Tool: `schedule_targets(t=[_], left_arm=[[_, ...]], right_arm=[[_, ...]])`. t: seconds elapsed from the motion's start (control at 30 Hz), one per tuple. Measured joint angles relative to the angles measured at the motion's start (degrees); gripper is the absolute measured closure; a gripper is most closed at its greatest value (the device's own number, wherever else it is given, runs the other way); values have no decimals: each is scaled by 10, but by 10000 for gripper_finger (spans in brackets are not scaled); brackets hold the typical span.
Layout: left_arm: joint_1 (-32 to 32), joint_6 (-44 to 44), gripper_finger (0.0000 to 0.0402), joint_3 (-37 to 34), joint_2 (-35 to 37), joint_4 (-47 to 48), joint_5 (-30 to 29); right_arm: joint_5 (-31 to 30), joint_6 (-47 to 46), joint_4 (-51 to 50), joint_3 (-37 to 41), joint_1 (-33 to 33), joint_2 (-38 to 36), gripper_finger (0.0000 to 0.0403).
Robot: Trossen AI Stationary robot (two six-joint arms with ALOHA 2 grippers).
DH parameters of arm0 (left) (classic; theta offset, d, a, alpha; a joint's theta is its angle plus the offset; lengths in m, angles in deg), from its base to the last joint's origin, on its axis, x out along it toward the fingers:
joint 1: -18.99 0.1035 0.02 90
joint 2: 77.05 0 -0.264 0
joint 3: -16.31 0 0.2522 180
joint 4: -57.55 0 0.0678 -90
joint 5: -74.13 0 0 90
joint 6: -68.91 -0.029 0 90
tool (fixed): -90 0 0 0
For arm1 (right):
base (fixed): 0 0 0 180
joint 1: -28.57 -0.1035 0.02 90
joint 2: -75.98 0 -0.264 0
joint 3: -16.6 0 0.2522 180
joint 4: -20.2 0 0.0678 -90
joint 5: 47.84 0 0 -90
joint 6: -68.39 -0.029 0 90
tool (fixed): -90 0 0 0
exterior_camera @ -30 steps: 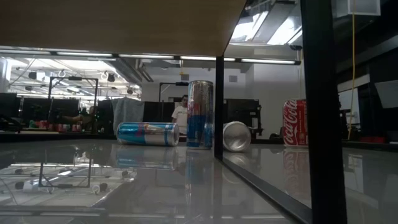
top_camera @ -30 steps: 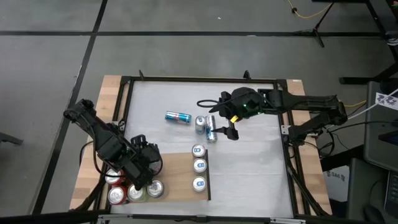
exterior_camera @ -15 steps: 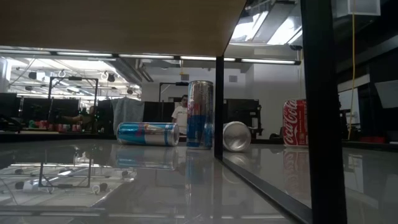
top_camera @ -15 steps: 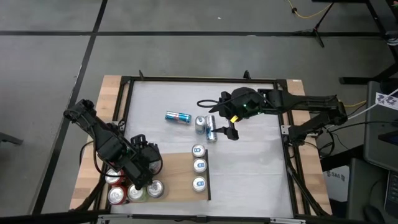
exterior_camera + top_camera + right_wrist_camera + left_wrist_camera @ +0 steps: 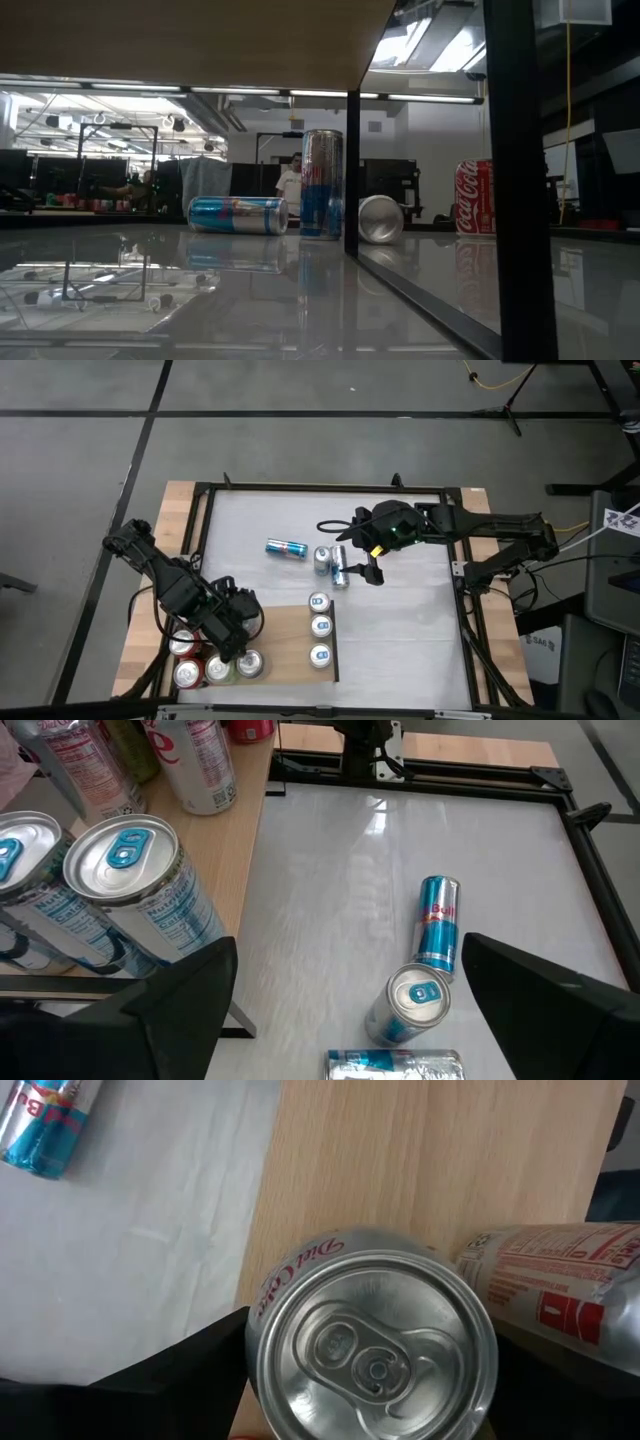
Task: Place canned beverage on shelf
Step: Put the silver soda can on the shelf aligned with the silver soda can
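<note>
1. The left gripper [image 5: 238, 643] stands over the near left end of the flat light-brown wood-grain shelf [image 5: 285, 650], its dark fingers [image 5: 190, 1365] clasped on either side of an upright silver Diet Coke can [image 5: 372, 1342].
2. Three blue-topped slim cans [image 5: 320, 627] stand in a row along the shelf's dark edge strip.
3. The right gripper [image 5: 362, 567] hangs spread wide over the white table [image 5: 400, 630], beside a lying blue-and-silver can [image 5: 340, 568].

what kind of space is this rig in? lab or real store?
Looks like a lab or workshop, not a store. The white table sits in a black frame on a bare grey floor, cables and equipment stands line the edge, and the low view shows open workspace with ceiling strip lights behind.
</note>
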Motion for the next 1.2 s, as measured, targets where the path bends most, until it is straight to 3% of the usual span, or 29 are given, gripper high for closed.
schedule_targets(t=[0.97,1.2], left_arm=[[4,5,74,24,8,-10,17],[4,2,74,61,9,-7,16]], right_arm=[[0,0,0,0,0,0,26],[0,0,-1,0,0,0,26]])
